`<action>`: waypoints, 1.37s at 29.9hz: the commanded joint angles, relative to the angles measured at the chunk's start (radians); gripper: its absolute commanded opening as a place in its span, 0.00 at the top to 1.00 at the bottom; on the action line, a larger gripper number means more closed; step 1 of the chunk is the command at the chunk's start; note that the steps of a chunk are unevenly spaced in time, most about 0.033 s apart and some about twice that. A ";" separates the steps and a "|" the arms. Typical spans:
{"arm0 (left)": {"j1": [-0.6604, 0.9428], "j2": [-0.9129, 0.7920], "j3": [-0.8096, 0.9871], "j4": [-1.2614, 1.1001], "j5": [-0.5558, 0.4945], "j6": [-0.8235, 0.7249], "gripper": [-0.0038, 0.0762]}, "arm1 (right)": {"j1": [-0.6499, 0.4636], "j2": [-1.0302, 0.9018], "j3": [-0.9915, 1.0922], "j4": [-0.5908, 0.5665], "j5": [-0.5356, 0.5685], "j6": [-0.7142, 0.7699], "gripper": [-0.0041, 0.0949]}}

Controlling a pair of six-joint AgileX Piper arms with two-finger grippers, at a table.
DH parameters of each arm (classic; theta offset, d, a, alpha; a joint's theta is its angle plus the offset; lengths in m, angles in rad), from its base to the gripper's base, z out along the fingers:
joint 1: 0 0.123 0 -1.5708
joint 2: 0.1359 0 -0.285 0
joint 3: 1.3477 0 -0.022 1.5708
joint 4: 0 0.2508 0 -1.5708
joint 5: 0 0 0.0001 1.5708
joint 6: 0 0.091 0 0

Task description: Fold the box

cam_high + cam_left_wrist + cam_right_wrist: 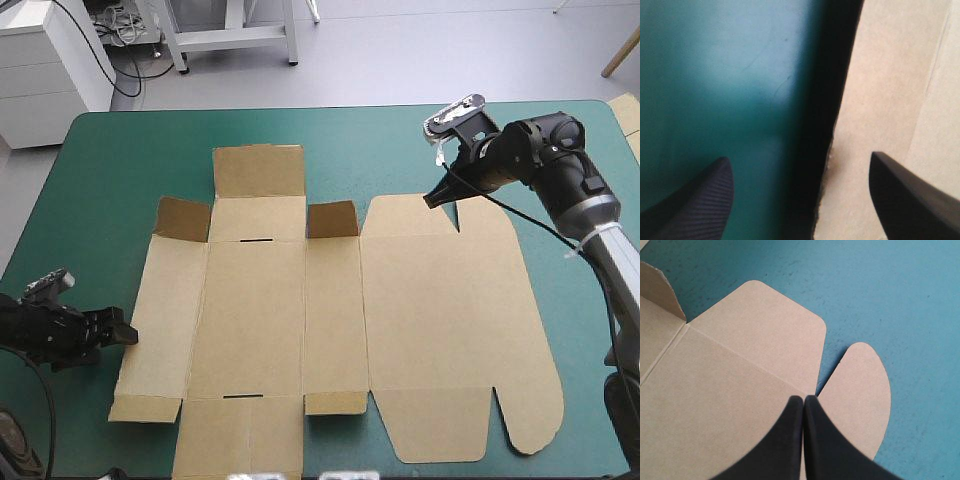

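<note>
The box [330, 320] is laid flat on worktop [120, 170]; left arm [45, 335] held low at box's left edge, left jaws released astride it; right arm [555, 165] angled down over box's far edge, right jaws clenched; box's near edge cut off.

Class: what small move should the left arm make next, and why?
Probably shut the left gripper on the box's left edge, ready to raise that wall: its open fingers straddle the edge, one over board, one over the teal-green cover, and the box lies mostly flat.
</note>
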 commanded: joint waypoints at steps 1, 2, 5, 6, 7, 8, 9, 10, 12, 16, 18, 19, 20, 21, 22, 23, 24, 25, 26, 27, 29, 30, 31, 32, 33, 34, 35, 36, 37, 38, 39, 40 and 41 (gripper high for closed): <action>-0.018 -0.026 -0.004 -0.065 0.018 0.011 0.28 | -0.008 -0.051 -0.033 -0.003 -0.047 -0.013 0.98; -0.018 -0.026 -0.002 -0.067 0.030 0.013 0.28 | -0.008 -0.051 -0.033 -0.003 -0.047 -0.013 0.98; -0.018 -0.025 -0.002 -0.067 0.085 0.031 0.28 | -0.008 -0.051 -0.033 -0.003 -0.047 -0.013 0.98; -0.018 -0.025 -0.002 -0.067 0.090 0.031 0.28 | -0.008 -0.051 -0.033 -0.003 -0.047 -0.013 0.98; -0.018 -0.025 -0.002 -0.072 0.094 0.031 0.28 | -0.008 -0.051 -0.033 -0.003 -0.047 -0.013 0.98; -0.018 -0.025 -0.002 -0.080 0.096 0.031 0.28 | -0.008 -0.051 -0.033 -0.003 -0.045 -0.013 0.98; -0.018 -0.025 -0.002 -0.087 0.101 0.033 0.28 | -0.008 -0.051 -0.033 -0.003 -0.044 -0.013 0.98; -0.018 -0.025 -0.002 -0.103 0.111 0.047 0.28 | -0.008 -0.051 -0.033 -0.003 -0.041 -0.013 0.98; -0.018 -0.025 -0.002 -0.127 0.130 0.060 0.28 | -0.008 -0.051 -0.033 -0.003 -0.041 -0.013 0.98; -0.021 -0.025 -0.002 -0.163 0.145 0.068 0.28 | -0.008 -0.051 -0.033 -0.003 -0.041 -0.013 0.98; -0.040 -0.025 -0.002 -0.159 0.145 0.071 0.28 | -0.008 -0.051 -0.033 -0.001 -0.043 -0.013 0.98; -0.057 -0.025 -0.002 -0.152 0.145 0.071 0.28 | -0.008 -0.051 -0.033 -0.001 -0.043 -0.013 0.98; -0.073 -0.025 -0.002 -0.144 0.145 0.071 0.28 | -0.008 -0.051 -0.033 0.001 -0.043 -0.013 0.98; -0.093 -0.025 -0.002 -0.145 0.145 0.071 0.28 | -0.008 -0.051 -0.033 0.001 -0.043 -0.013 0.98; -0.114 -0.025 -0.002 -0.145 0.143 0.071 0.28 | -0.008 -0.051 -0.033 0.001 -0.043 -0.013 0.98; -0.132 -0.025 -0.002 -0.147 0.138 0.071 0.28 | -0.008 -0.051 -0.033 0.001 -0.043 -0.013 0.98; -0.145 -0.025 -0.002 -0.149 0.134 0.071 0.28 | -0.008 -0.051 -0.033 0.001 -0.043 -0.016 0.98; -0.161 -0.025 -0.002 -0.153 0.134 0.071 0.28 | -0.008 -0.051 -0.033 0.001 -0.043 -0.016 0.98; -0.175 -0.025 -0.002 -0.153 0.134 0.067 0.28 | -0.008 -0.051 -0.033 0.001 -0.043 -0.016 0.98; -0.188 -0.025 -0.002 -0.153 0.134 0.067 0.28 | -0.008 -0.051 -0.033 0.001 -0.043 -0.016 0.98; -0.209 -0.025 -0.002 -0.153 0.134 0.053 0.28 | -0.008 -0.051 -0.033 0.001 -0.043 -0.016 0.98; -0.213 -0.025 -0.002 -0.153 0.134 0.053 0.28 | -0.008 -0.051 -0.033 0.001 -0.043 -0.016 0.98; -0.221 -0.025 -0.002 -0.153 0.136 0.049 0.28 | -0.008 -0.051 -0.033 0.001 -0.043 -0.016 0.98; -0.226 -0.025 -0.002 -0.153 0.142 0.049 0.29 | -0.008 -0.051 -0.033 0.003 -0.043 -0.016 0.98; -0.231 -0.025 -0.002 -0.153 0.145 0.047 0.30 | -0.008 -0.051 -0.033 0.003 -0.043 -0.016 0.98; -0.236 -0.025 0.000 -0.153 0.145 0.041 0.30 | -0.008 -0.051 -0.033 0.003 -0.043 -0.016 0.98; -0.243 -0.025 0.000 -0.150 0.145 0.033 0.31 | -0.008 -0.051 -0.033 0.003 -0.043 -0.016 0.98; -0.251 -0.025 0.000 -0.145 0.145 0.028 0.31 | -0.008 -0.051 -0.033 0.003 -0.043 -0.016 0.98; -0.259 -0.025 0.000 -0.145 0.145 0.026 0.32 | -0.008 -0.051 -0.033 0.003 -0.043 -0.016 0.98; -0.268 -0.025 0.000 -0.147 0.145 0.026 0.32 | -0.008 -0.051 -0.033 0.003 -0.043 -0.016 0.98; -0.276 -0.025 0.000 -0.147 0.145 0.026 0.32 | -0.008 -0.051 -0.033 0.003 -0.043 -0.016 0.98; -0.287 -0.025 0.000 -0.147 0.145 0.026 0.32 | -0.008 -0.051 -0.033 0.003 -0.043 -0.016 0.98; -0.298 -0.025 0.000 -0.147 0.145 0.026 0.32 | -0.008 -0.051 -0.033 0.003 -0.041 -0.016 0.98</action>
